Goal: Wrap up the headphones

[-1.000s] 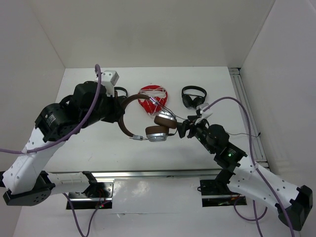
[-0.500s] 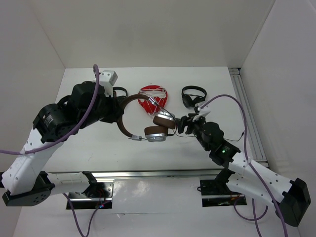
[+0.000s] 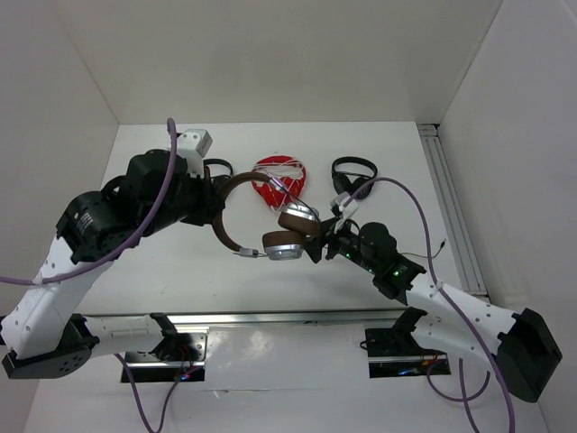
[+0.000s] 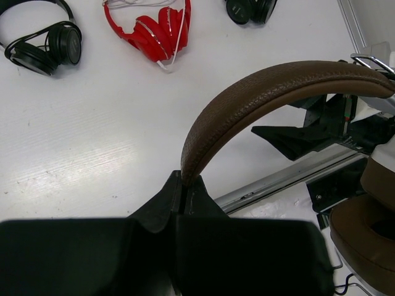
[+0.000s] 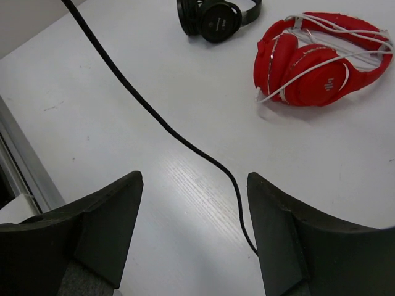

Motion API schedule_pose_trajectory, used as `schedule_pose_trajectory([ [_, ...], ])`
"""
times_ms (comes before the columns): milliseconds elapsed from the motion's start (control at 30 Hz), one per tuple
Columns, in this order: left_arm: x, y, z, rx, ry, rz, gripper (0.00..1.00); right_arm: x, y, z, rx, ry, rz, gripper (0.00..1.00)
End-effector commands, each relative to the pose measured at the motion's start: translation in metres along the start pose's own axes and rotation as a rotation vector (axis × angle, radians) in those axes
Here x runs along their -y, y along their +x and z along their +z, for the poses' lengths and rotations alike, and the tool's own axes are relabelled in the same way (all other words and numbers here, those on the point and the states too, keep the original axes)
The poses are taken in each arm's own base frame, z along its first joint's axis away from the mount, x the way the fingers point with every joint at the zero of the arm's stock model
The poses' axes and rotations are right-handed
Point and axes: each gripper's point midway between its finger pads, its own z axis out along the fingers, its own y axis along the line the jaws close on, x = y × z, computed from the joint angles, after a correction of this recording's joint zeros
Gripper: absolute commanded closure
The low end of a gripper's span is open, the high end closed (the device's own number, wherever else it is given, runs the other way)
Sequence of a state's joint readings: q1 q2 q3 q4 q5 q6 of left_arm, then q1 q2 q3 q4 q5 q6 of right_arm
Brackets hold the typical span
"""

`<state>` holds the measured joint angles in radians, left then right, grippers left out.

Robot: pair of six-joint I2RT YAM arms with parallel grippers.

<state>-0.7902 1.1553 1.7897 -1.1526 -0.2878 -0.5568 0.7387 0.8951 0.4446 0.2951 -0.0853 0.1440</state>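
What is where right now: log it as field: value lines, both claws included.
left claw: shut on the headphones' brown headband
right claw: open, astride the cable, not gripping
cable: thin, black, loose, not yet wound
red headphones: on the table, white cord across them
black headphones: two pairs on the table, one each side of the red pair

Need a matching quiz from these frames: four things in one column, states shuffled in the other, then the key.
Things
1. left gripper
2. right gripper
3. red headphones
4. black cable

States
A. lying on the table, held by nothing
B. open
C. shut on the brown headband
D. trails across the table, passing between open fingers

Pairs: 1-C, 2-B, 3-A, 4-D
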Motion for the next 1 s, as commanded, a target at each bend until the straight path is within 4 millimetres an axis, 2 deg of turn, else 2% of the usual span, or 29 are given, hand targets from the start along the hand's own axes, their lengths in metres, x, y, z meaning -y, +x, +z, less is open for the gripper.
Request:
schedule_pose_trajectory([
  [0,0.013,-0.028,-0.021,0.111,0.081,-0.074,1.00,-0.005,-0.024,0.004,0.106,-0.028,0.002,0.24],
  [100,0.013,-0.028,-0.021,0.111,0.081,-0.074,1.00,-0.002,-0.014,0.013,0.080,-0.023,0.004,0.32],
  [267,0.014,-0.030,-0.023,0.118,0.086,-0.085,1.00,0.002,0.001,0.024,0.053,-0.018,0.007,0.51],
  [300,0.014,-0.030,-0.023,0.118,0.086,-0.085,1.00,0.002,-0.001,0.025,0.062,-0.019,0.006,0.57],
  [333,0.012,-0.029,-0.026,0.118,0.086,-0.085,1.00,0.003,0.006,0.024,0.053,-0.018,0.007,0.69],
  [400,0.008,-0.031,-0.030,0.137,0.072,-0.100,1.00,0.002,0.007,0.023,0.072,-0.022,0.032,0.76],
  [467,0.007,-0.032,-0.030,0.141,0.064,-0.113,1.00,0.003,0.018,0.020,0.069,-0.022,0.045,0.81],
  [500,0.007,-0.033,-0.034,0.150,0.070,-0.126,1.00,0.002,0.014,0.020,0.091,-0.027,0.058,0.91],
  [533,0.007,-0.033,-0.034,0.150,0.070,-0.126,1.00,0.000,0.020,0.018,0.086,-0.039,0.067,0.94],
  [567,0.007,-0.033,-0.034,0.150,0.070,-0.126,1.00,-0.006,0.017,0.018,0.095,-0.074,0.063,0.99],
  [633,0.008,-0.033,-0.035,0.157,0.076,-0.150,1.00,-0.019,0.013,0.016,0.123,-0.119,0.079,1.00],
  [700,0.005,-0.033,-0.034,0.169,0.062,-0.166,1.00,-0.029,0.022,0.013,0.113,-0.143,0.089,1.00],
  [733,0.005,-0.032,-0.032,0.174,0.066,-0.182,1.00,-0.044,0.023,0.012,0.113,-0.179,0.086,1.00],
  [833,0.003,-0.032,-0.031,0.196,0.061,-0.216,1.00,-0.063,0.024,0.011,0.124,-0.191,0.075,1.00],
  [867,0.005,-0.032,-0.025,0.197,0.063,-0.231,1.00,-0.078,0.031,0.009,0.102,-0.224,0.071,0.99],
  [933,0.003,-0.033,-0.024,0.211,0.059,-0.257,1.00,-0.088,0.036,0.011,0.091,-0.228,0.069,0.99],
  [967,0.002,-0.034,-0.024,0.218,0.048,-0.267,1.00,-0.103,0.034,0.008,0.094,-0.264,0.057,0.99],
])
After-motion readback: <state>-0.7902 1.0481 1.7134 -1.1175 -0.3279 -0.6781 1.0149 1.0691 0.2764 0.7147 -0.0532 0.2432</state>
